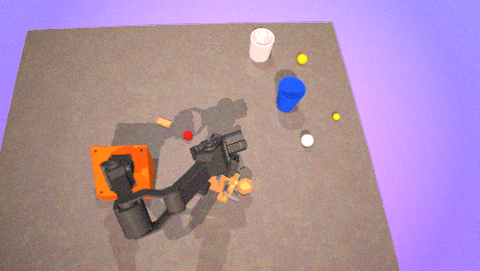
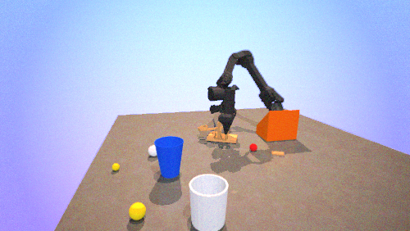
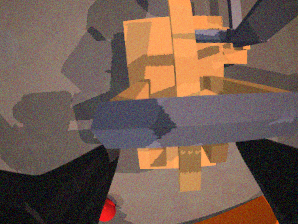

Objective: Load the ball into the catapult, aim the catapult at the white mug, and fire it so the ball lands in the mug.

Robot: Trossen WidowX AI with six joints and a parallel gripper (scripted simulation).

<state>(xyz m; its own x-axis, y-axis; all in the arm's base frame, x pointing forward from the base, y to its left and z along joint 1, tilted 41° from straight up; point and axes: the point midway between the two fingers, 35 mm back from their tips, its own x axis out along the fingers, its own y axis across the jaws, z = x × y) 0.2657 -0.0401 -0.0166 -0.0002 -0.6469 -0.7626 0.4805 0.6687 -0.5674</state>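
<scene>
The tan catapult (image 1: 220,185) (image 2: 231,138) (image 3: 140,42) stands on the table, its round cup (image 1: 245,186) (image 2: 202,129) pointing away from the orange block. A grey bar (image 3: 215,120) crosses over it in the wrist view. My gripper (image 2: 226,130) (image 3: 178,141) is open and empty, low over the catapult, with one finger on each side of its near end. Whether the fingers touch it is not clear. The white mug (image 1: 259,53) (image 2: 208,209) stands upright at the far side. The red ball (image 1: 187,135) (image 2: 253,147) (image 3: 106,211) lies on the table beside the catapult.
A blue cup (image 1: 287,101) (image 2: 169,159) stands near the mug. A white ball (image 1: 307,140) (image 2: 152,151) and two yellow balls (image 1: 301,59) (image 1: 336,116) lie around it. An orange block (image 1: 99,168) (image 2: 283,124) is by the arm's base, with a small tan piece (image 1: 164,122) (image 2: 278,153) nearby.
</scene>
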